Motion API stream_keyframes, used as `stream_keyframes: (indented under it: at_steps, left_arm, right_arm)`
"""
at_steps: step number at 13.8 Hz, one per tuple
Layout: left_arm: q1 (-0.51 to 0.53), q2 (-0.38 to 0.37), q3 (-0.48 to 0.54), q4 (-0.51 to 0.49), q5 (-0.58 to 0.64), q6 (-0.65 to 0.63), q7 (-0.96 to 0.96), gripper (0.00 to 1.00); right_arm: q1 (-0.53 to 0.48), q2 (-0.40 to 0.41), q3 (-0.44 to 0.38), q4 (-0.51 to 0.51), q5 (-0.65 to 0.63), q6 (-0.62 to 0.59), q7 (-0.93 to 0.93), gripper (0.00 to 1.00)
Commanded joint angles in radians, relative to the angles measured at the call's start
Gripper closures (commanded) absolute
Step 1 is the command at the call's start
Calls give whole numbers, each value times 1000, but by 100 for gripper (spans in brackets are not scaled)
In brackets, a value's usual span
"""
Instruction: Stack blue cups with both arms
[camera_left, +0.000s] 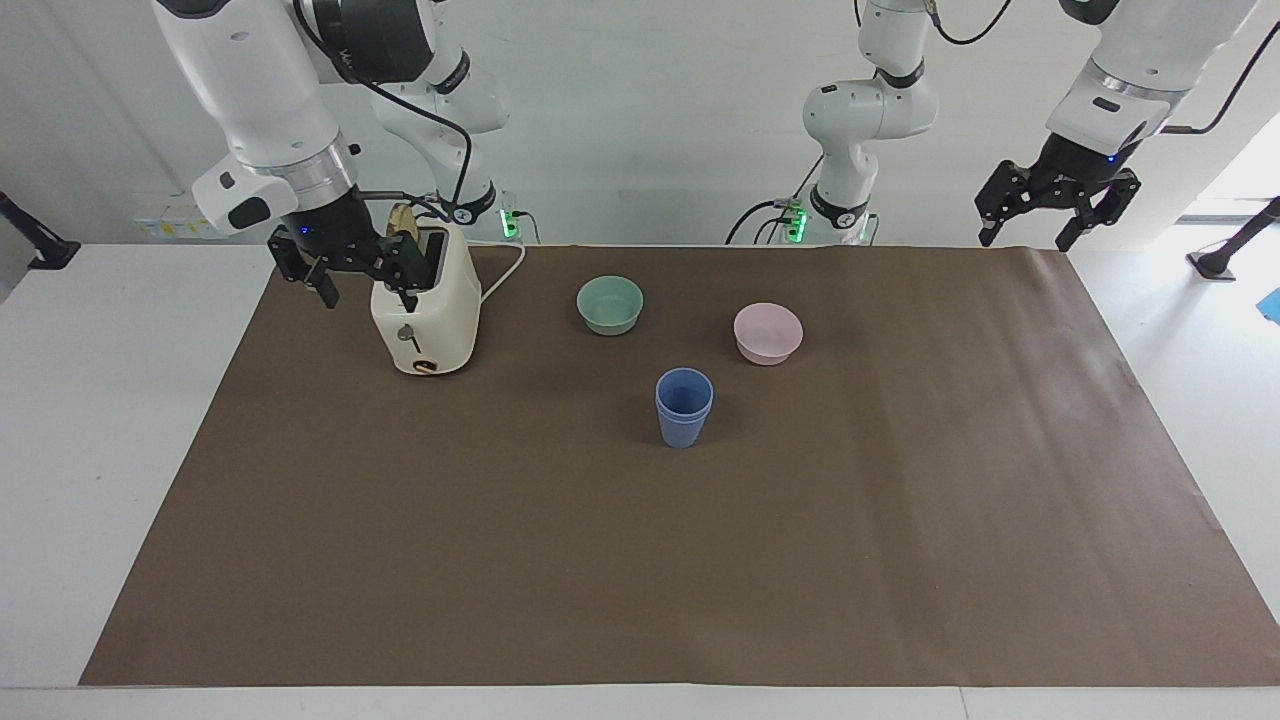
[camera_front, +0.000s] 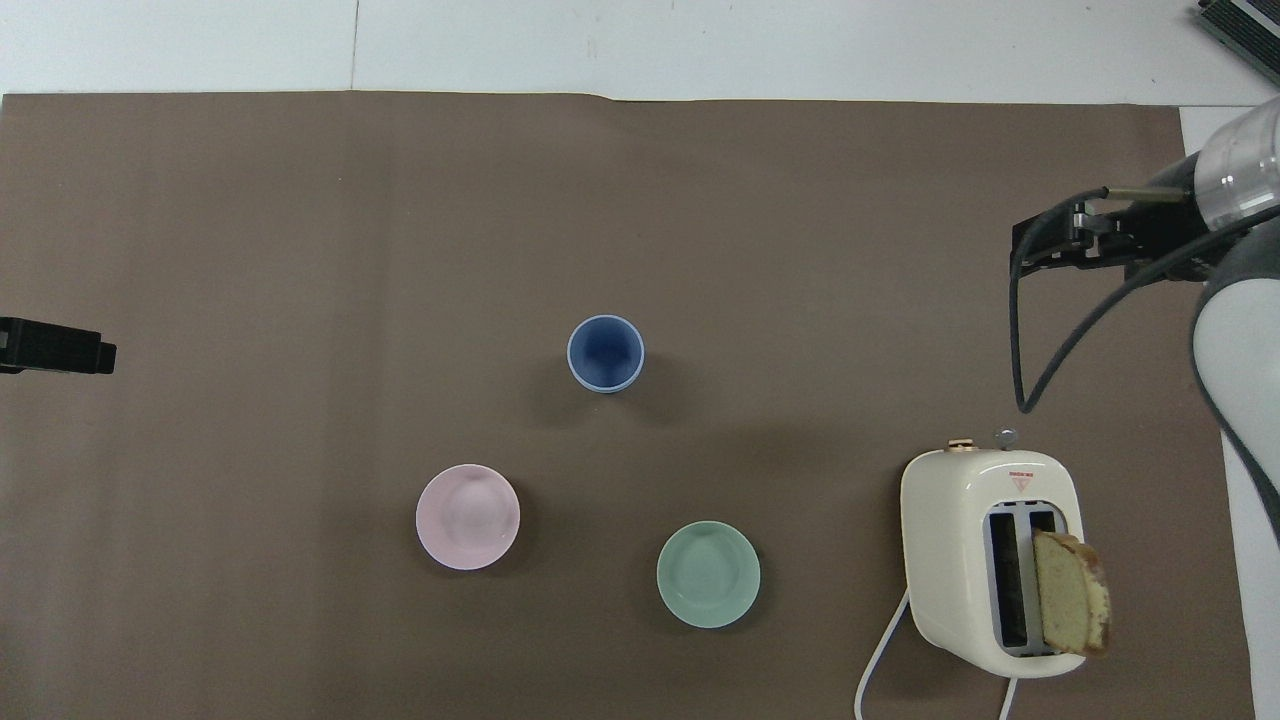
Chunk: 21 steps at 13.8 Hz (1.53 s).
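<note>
No text was legible; the toaster (camera_front: 960, 520) carried a small red triangular mark (camera_front: 1020, 481), lettering unreadable.

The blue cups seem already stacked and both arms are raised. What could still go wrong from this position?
1. The right hand hangs open beside the toaster and its bread slice; a careless move could knock them.
2. The stacked blue cups stand upright but untended; a low sweep might tip them toward the pink bowl.
The left hand waits open, clear of everything.
</note>
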Motion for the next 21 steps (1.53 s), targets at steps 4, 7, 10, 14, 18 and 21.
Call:
stream_keyframes:
  at_steps: [4, 7, 10, 14, 18, 21]
  left_arm:
    - [7, 6, -4, 22, -8, -23, -9, 0]
    - [7, 6, -4, 22, -8, -25, -9, 0]
    - [7, 6, -4, 22, -8, -25, -9, 0]
    - [7, 6, -4, 22, -8, -25, -9, 0]
    - [7, 6, -4, 22, -8, -25, -9, 0]
    - [7, 6, -4, 22, -8, -23, -9, 0]
  right_arm:
    - [-41, -69, 8, -101, -7, 15, -26, 0]
    - [-46, -69, 8, -101, -7, 16, -35, 0]
    - [-52, -66, 8, -99, -10, 19, -31, 0]
    - [-55, -66, 8, -98, -10, 19, -26, 0]
    - [-55, -66, 10, -96, -10, 19, -32, 0]
    - [-54, -66, 10, -98, -10, 18, -35, 0]
